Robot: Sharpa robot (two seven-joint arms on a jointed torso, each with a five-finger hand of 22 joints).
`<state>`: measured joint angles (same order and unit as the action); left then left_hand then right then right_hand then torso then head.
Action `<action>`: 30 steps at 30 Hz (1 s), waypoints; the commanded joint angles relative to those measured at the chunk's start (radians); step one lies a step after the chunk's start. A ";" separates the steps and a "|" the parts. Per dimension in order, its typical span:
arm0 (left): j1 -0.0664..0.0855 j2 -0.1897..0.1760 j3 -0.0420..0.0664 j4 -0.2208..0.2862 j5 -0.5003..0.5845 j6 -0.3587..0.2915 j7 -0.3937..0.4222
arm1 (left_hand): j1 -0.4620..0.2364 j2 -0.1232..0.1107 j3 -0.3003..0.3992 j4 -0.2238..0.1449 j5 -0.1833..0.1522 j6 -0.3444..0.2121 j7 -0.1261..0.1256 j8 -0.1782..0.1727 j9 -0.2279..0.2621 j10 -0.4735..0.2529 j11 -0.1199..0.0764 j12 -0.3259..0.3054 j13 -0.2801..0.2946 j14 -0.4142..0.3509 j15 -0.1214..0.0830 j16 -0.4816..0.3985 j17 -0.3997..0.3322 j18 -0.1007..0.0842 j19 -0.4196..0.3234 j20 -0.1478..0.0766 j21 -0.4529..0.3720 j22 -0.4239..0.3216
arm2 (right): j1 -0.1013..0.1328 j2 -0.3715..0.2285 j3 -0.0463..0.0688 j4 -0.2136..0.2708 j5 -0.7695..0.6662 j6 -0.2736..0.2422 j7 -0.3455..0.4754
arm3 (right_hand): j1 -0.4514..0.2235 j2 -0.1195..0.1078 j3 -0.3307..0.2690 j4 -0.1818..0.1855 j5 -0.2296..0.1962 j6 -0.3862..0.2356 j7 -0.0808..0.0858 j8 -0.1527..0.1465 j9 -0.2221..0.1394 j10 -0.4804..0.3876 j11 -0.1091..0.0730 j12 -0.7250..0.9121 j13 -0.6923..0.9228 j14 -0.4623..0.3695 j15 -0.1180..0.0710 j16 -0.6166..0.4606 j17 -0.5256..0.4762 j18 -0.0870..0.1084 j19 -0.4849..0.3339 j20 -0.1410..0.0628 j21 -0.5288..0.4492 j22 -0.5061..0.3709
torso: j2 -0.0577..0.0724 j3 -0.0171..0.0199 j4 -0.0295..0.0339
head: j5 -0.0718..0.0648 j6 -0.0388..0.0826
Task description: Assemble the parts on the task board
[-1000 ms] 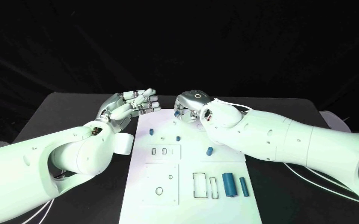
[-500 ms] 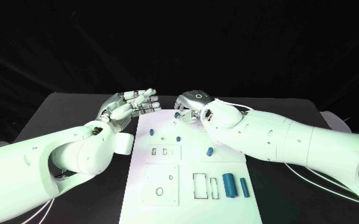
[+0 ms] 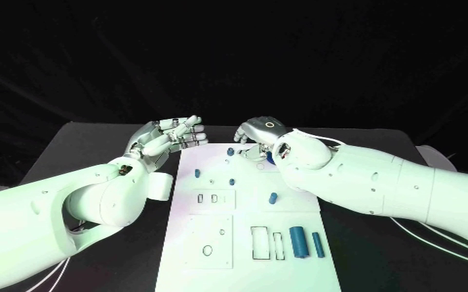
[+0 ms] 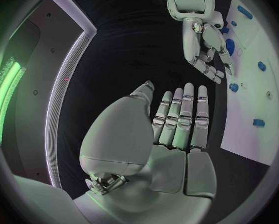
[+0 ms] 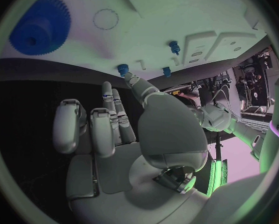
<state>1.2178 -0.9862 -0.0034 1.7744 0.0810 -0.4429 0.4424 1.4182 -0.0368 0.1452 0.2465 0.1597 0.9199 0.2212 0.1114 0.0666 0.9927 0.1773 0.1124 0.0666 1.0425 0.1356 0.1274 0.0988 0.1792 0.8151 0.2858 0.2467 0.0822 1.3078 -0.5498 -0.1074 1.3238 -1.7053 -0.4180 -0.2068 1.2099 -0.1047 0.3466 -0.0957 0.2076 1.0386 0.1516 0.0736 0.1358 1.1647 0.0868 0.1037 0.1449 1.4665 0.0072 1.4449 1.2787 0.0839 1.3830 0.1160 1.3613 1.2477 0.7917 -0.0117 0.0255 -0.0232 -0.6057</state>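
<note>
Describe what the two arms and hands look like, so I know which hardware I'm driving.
Both arms are smooth white shells with small dark holes. The left hand and right hand are silver, with many segmented fingers and pale pads. The right hand's back carries a small ring mark. Thin white cables trail beside the right arm.

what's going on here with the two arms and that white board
A two-armed robot is assembling small blue parts on the white task board. Its right hand hangs over the board's far end, beside a blue gear, and holds nothing that shows. Its left hand waits open by the board's far left corner, fingers straight, holding nothing. Two blue cylinders lie on the board's near right part, and several small blue pegs sit farther up.
</note>
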 commanded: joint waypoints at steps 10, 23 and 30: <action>0.002 0.001 0.001 -0.006 0.001 0.024 0.003 | -0.001 0.002 -0.007 -0.001 0.002 0.000 0.008 -0.006 -0.001 0.000 0.005 -0.007 -0.001 0.002 0.007 -0.005 0.002 0.004 0.005 -0.001 -0.001 -0.001 | 0.025 -0.244 0.012 0.195 0.223 0.096 -0.029 | -0.040 -0.083 -0.111 0.053 0.163 -0.002 -0.030 0.018 0.017 0.231 -0.050 0.268 0.207 0.057 -0.041 0.017 0.038 -0.023 0.026 -0.038 0.033 0.052 | -0.015 -0.0007 -0.0141 | -0.012 -0.005; 0.002 0.002 0.000 -0.010 0.001 0.027 0.003 | 0.000 0.002 -0.007 -0.002 0.002 0.000 0.008 -0.007 -0.001 0.001 0.004 -0.008 -0.001 0.002 0.007 -0.006 0.002 0.004 0.005 -0.001 -0.002 -0.001 | 0.027 -0.290 0.013 0.164 0.308 0.175 -0.062 | 0.035 -0.031 -0.278 0.148 0.187 -0.099 -0.014 0.129 0.081 0.225 -0.032 1.236 1.174 0.087 -0.023 0.096 0.209 -0.032 0.052 -0.024 0.060 0.109 | -0.013 0.0001 -0.0106 | -0.010 -0.005; 0.002 0.001 0.000 -0.010 0.001 0.028 0.003 | 0.000 0.002 -0.007 -0.002 0.002 0.000 0.008 -0.007 -0.001 0.001 0.004 -0.008 -0.001 0.002 0.007 -0.006 0.002 0.004 0.005 -0.001 -0.002 -0.001 | 0.024 -0.257 0.011 0.122 0.313 0.177 -0.062 | 0.037 -0.029 -0.291 0.160 0.175 -0.111 -0.011 0.139 0.086 0.235 -0.029 1.259 1.197 0.088 -0.021 0.098 0.216 -0.033 0.055 -0.022 0.062 0.114 | -0.010 0.0009 -0.0086 | -0.007 -0.006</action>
<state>1.2181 -0.9863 -0.0036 1.7633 0.0813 -0.4368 0.4407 1.4182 -0.0368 0.1424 0.2437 0.1597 0.9199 0.2212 0.1114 0.0666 0.9928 0.1774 0.1083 0.0668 1.0425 0.1356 0.1275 0.0996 0.1791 0.8151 0.2858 0.2467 0.0815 1.3329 -0.8099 -0.0960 1.4520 -1.4098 -0.2683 -0.2587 1.2414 -0.1385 0.0593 0.0639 0.3892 0.9349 0.1402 0.2087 0.2209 1.3928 0.0582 1.3578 1.3082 1.4664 -0.0177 1.5381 1.3080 0.0685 1.4330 0.0946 1.4174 1.3080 0.7798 -0.0117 0.0156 -0.0317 -0.6106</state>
